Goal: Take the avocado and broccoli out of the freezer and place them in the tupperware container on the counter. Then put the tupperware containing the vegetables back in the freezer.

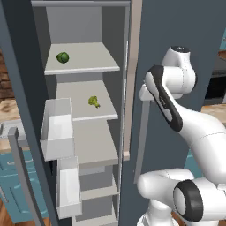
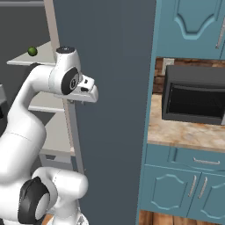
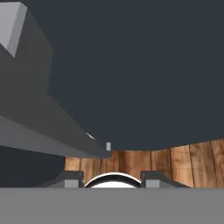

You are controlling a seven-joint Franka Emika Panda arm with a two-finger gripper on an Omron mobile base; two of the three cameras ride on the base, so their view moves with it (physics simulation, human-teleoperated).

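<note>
Left base view, item one: the freezer (image 1: 176,26), tall, slate-grey, its door swung open to the left with white door bins (image 1: 57,128) facing the shelves. Item two: the bench (image 2: 189,129), beige marbled top on teal cabinets, carrying a dark microwave (image 2: 195,94) in the right base view; a second stretch of bench lies past the open door, where a pale grey edge may be the tupperware container (too cut off to be sure). Item three: the arm, folded high against the freezer's closed right-hand front, its tool (image 2: 90,92) aimed down along that dark panel. In the hand view two dark tips (image 3: 72,178) stand well apart with nothing between them, so the tool is wide open and empty. Item four: the broccoli (image 1: 93,101), mid shelf, a little toward the front. Item five: the avocado (image 1: 63,57), top shelf, left of centre.

Risks, as judged: the swing into the compartment passes the freezer's centre edge, so wrist or elbow could strike it. The smooth, round avocado may roll from a glancing touch, toward the shelf's back.
</note>
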